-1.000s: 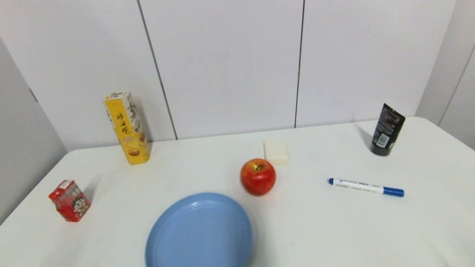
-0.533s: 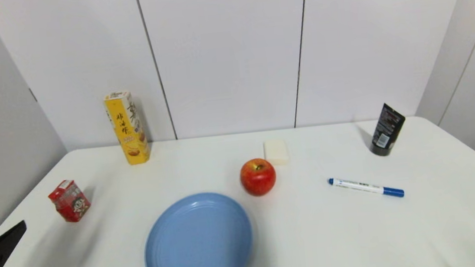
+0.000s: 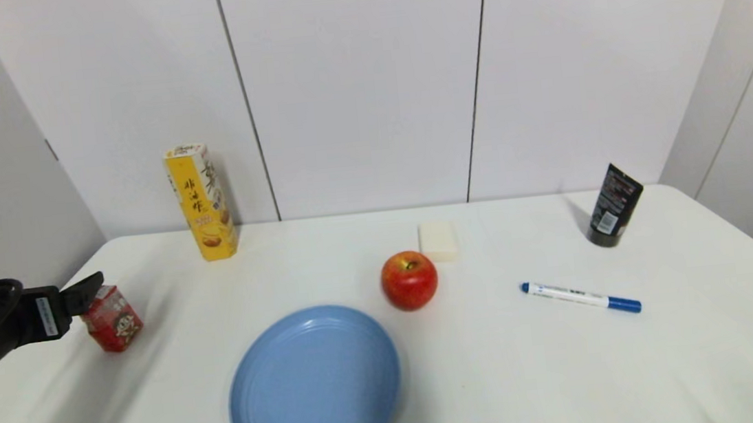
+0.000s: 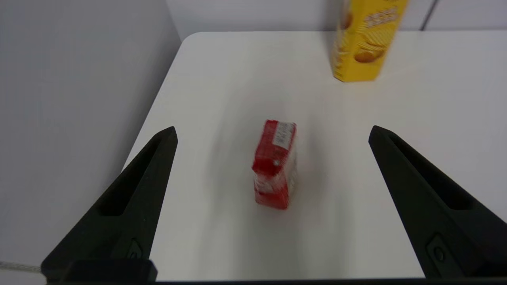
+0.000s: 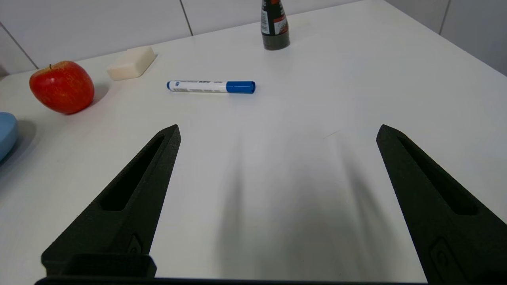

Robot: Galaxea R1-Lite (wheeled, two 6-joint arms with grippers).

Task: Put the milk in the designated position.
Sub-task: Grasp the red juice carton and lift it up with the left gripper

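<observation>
Two arms, one busy: head view has the left gripper [image 3: 84,293] at far left, its tip overlapping the milk [image 3: 112,318] at mid-left, hiding whether they touch. Left wrist view: milk [image 4: 275,163] upright, centred ahead between wide-spread fingers [image 4: 134,190], blurred. Right wrist view: right gripper [image 5: 277,130] spread wide, holding nothing, far from the carton.

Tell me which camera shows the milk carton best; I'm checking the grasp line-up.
The left wrist view: the milk carton stands whole between the open left gripper. The head view shows it small, partly behind a fingertip. The right wrist view misses it.
</observation>
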